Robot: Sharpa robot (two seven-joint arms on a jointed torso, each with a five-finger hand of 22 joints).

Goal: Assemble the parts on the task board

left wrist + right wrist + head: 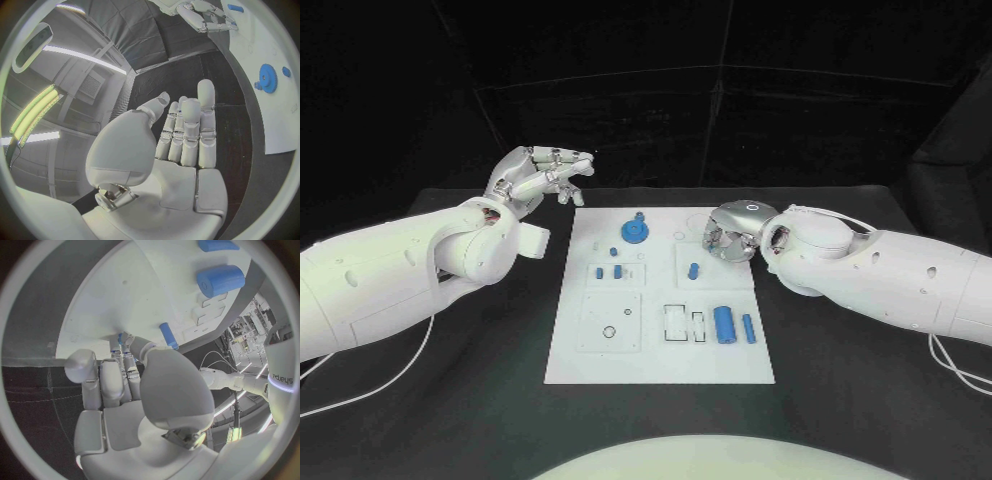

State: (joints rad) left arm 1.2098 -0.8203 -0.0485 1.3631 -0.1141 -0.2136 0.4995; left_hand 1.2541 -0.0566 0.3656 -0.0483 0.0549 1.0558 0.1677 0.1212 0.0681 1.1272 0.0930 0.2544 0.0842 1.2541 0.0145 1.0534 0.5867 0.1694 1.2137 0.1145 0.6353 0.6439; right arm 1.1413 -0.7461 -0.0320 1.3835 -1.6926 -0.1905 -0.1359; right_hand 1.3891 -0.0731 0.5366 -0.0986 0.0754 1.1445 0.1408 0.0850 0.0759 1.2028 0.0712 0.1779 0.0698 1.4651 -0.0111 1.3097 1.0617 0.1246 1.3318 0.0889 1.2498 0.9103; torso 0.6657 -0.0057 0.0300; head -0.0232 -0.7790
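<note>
With a small blue piece held in its fingertips, the right hand [730, 238] curls its fingers over the white plastic task board [589, 370], the left hand [538, 175] waits loosely open, and a careless reach could knock the small blue peg [694, 268].

R hand [134, 380] over task board [112, 300]

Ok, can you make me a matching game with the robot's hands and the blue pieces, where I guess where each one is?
Things:
1. left hand
2. right hand
3. blue gear
4. big blue cylinder

Places:
A. near end of the white board, right side
B. far end of the board, middle
C. raised over the black table beyond the board's far left corner
D. over the board's right edge

Pairs: 1-C, 2-D, 3-B, 4-A
</note>
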